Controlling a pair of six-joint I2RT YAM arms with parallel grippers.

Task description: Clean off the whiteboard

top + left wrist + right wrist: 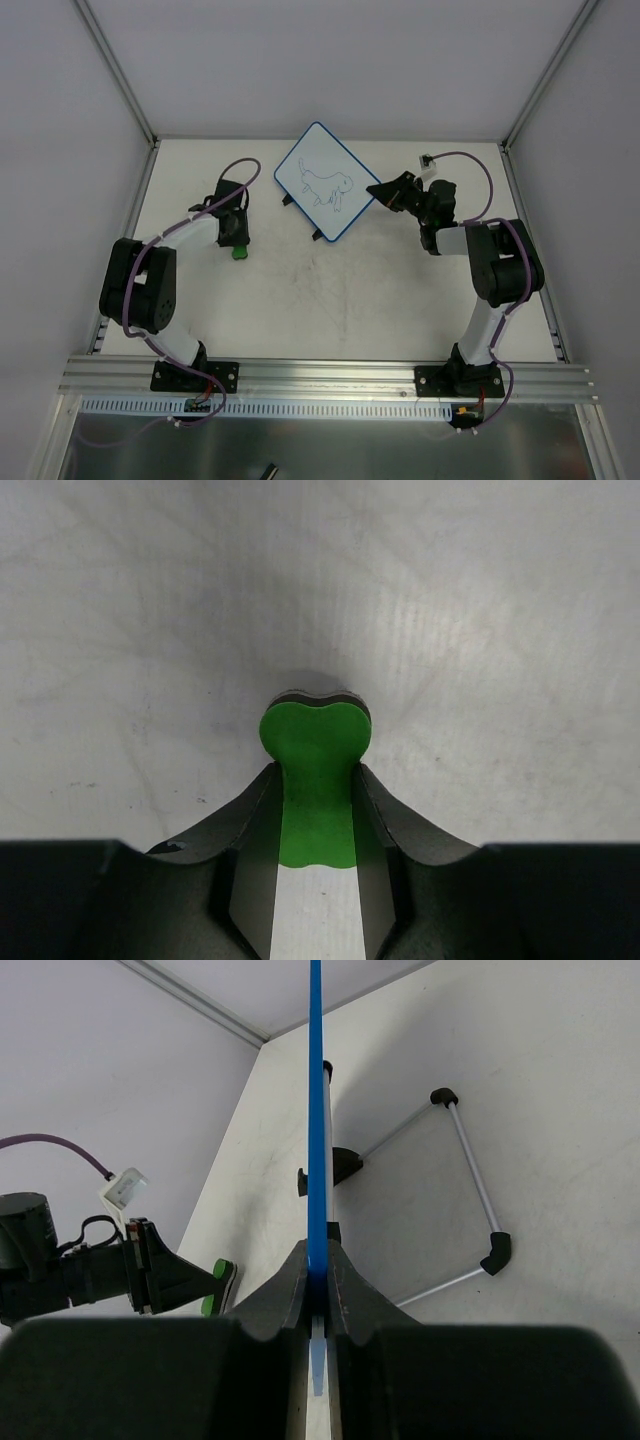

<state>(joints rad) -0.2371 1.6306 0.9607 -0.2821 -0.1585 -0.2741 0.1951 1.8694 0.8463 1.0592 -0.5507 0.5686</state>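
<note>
The whiteboard [322, 180] is a small white board with a thin blue rim and a blue line drawing of an animal on it. It sits tilted at the back centre of the table. My right gripper [380, 190] is shut on its right edge; the right wrist view shows the blue rim [316, 1110] edge-on between my fingers [318, 1278]. My left gripper [238, 248] is shut on a small green eraser [315, 780], held just over the table, left of and in front of the board. The eraser also shows in the right wrist view [216, 1287].
The board's folded wire stand with black feet [470, 1195] shows behind the board in the right wrist view. White walls with metal corner posts [118, 75] close in the table. An aluminium rail [330, 378] runs along the near edge.
</note>
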